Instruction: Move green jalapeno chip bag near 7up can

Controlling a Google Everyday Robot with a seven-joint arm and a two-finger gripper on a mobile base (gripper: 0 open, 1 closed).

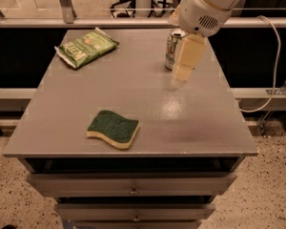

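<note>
Right now the green jalapeno chip bag [87, 46] lies flat at the upper left of the grey table [205, 123], well apart from the 7up can [171, 47] at upper centre. The gripper [180, 75] hangs just in front of the can, partly covering it; whether it is spread or closed up I can't tell.

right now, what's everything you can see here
chip bag: one, light green, table's far left corner
can: one, silver with green and red, far right of centre, partly behind the claw
sponge: one, dark green on yellow, near left of centre
table: one, grey, fills the middle of the view
drawers: a stack, grey, under the tabletop
cable: one, white, hanging at the right
arm: one, white, top right
claw: one, cream, just in front of the can
</note>
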